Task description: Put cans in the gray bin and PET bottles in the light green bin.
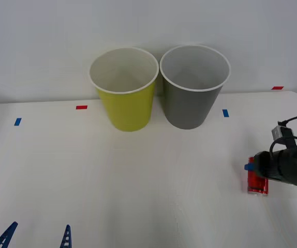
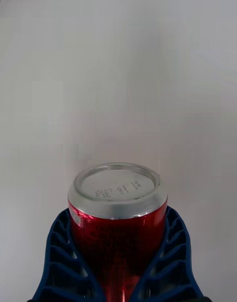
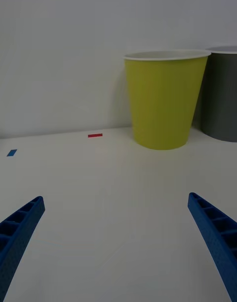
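Note:
The red can [image 1: 258, 185] is at the table's right side, far right of both bins, with my right gripper [image 1: 253, 173] shut on it. In the right wrist view the blue fingers [image 2: 59, 252] hug both sides of the can [image 2: 117, 218], whose silver end with a printed code faces the camera. The light green bin [image 1: 125, 106] and the gray bin [image 1: 192, 103] stand upright side by side at the back centre, with nothing visible inside. My left gripper [image 1: 34, 237] hangs open at the front left, and its wrist view takes in the light green bin [image 3: 165, 104]. PET bottles are out of view.
Small red tape marks [image 1: 81, 107] and blue tape marks [image 1: 225, 112] lie on the white table [image 1: 138, 196]. A white wall stands close behind the bins. The table's right edge runs just beyond the can.

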Robot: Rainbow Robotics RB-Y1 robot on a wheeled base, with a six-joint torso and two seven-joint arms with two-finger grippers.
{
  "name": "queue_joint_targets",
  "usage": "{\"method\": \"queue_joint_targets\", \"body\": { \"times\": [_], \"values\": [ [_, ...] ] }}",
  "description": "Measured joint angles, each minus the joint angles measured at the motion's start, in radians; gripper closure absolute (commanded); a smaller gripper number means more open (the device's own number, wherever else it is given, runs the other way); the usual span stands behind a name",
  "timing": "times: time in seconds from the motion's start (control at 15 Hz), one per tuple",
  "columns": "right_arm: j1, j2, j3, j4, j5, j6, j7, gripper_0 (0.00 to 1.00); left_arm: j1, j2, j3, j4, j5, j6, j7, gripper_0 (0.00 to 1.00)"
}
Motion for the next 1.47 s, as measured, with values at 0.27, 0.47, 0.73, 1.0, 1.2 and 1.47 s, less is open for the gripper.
{"method": "queue_joint_targets", "body": {
  "times": [0.27, 0.47, 0.73, 1.0, 1.2, 1.47],
  "values": [
    [0.091, 0.107, -0.095, -0.165, 0.041, -0.003, 0.208, 1.0, 0.0, 0.0, 0.0, 0.0, 0.0, 0.0, 0.0, 0.0],
    [0.139, 0.178, -0.147, -0.241, 0.068, -0.033, 0.372, 1.0, 0.0, 0.0, 0.0, 0.0, 0.0, 0.0, 0.0, 0.0],
    [0.177, 0.274, -0.197, -0.305, 0.022, -0.145, 0.481, 1.0, 0.0, 0.0, 0.0, 0.0, 0.0, 0.0, 0.0, 0.0],
    [0.18, 0.302, -0.172, -0.373, -0.02, -0.277, 0.494, 1.0, 0.0, 0.0, 0.0, 0.0, 0.0, 0.0, 0.0, 0.0],
    [0.154, 0.294, -0.142, -0.374, -0.066, -0.366, 0.509, 1.0, 0.0, 0.0, 0.0, 0.0, 0.0, 0.0, 0.0, 0.0],
    [0.076, 0.292, -0.107, -0.374, -0.09, -0.443, 0.517, 1.0, 0.0, 0.0, 0.0, 0.0, 0.0, 0.0, 0.0, 0.0]
  ]
}}
